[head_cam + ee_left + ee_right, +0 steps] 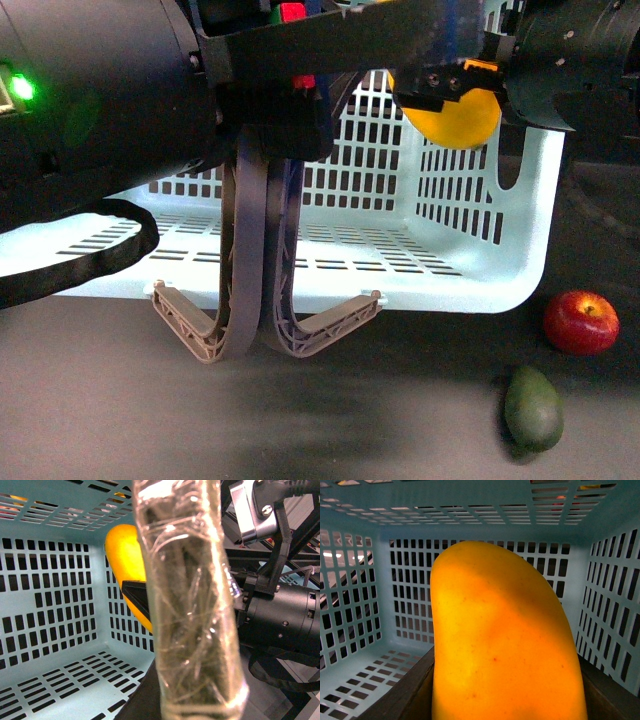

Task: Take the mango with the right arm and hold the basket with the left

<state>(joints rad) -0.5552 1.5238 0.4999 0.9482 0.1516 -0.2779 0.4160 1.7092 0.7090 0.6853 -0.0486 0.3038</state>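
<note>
The turquoise basket [520, 230] lies tipped with its open mouth facing me. Its two grey-brown handles [250, 250] rise together into my left gripper [275, 120], which is shut on them. In the left wrist view a handle [190, 605] fills the middle, blurred and glossy. The yellow-orange mango [455, 122] hangs at the basket's upper right, inside the mouth, with my right gripper [448, 88] shut on it. In the right wrist view the mango [500, 640] covers the centre between dark fingers [402, 697], with the basket's slotted walls [360, 605] behind it. From the left wrist the mango [127, 555] also shows.
A red apple [581, 322] and a dark green pear-shaped fruit [533, 408] lie on the dark table [350, 420], right of the basket's front corner. My bulky black left arm [90, 110], with its green light, fills the upper left. A black cable [90, 255] loops below it.
</note>
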